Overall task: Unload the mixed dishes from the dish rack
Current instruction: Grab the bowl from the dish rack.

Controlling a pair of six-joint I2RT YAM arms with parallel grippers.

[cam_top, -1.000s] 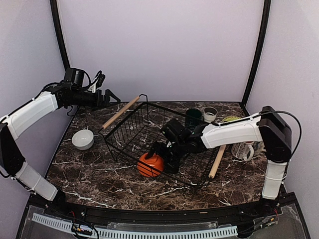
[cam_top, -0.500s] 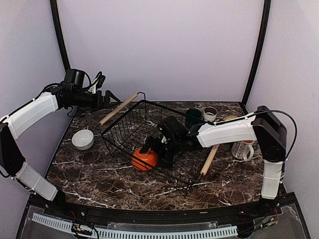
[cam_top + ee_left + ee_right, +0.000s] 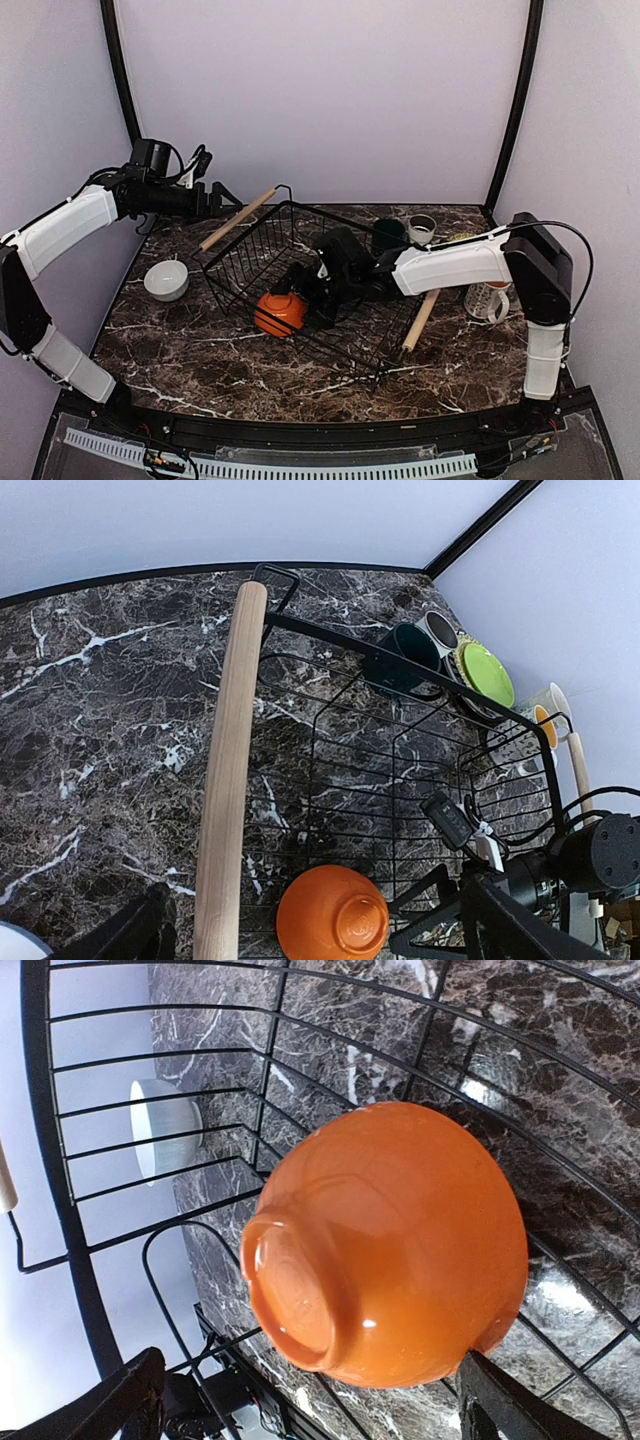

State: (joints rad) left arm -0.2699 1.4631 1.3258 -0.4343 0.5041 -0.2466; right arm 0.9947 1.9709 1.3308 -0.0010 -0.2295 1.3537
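The dish rack (image 3: pixel 250 250) is a black wire basket in the middle of the marble table, with a wooden handle (image 3: pixel 237 219) raised at its left. An orange bowl (image 3: pixel 279 313) lies upside down inside it, near the front left wall. My right gripper (image 3: pixel 303 292) reaches into the rack, open, with a finger on either side of the orange bowl (image 3: pixel 385 1245); the right fingertip (image 3: pixel 495 1400) is close to its rim. My left gripper (image 3: pixel 215 195) hovers open above the table's back left, looking down on the handle (image 3: pixel 228 770) and the bowl (image 3: pixel 333 915).
A white bowl (image 3: pixel 166 279) stands on the table left of the rack. Behind the rack are a dark green cup (image 3: pixel 387 236), a small white cup (image 3: pixel 421 229) and a lime-green plate (image 3: pixel 463 239). A patterned mug (image 3: pixel 487 300) stands far right, beside the other handle (image 3: pixel 420 320).
My right gripper has moved left, and the orange bowl and the whole rack have slid left with it. The left arm has not moved.
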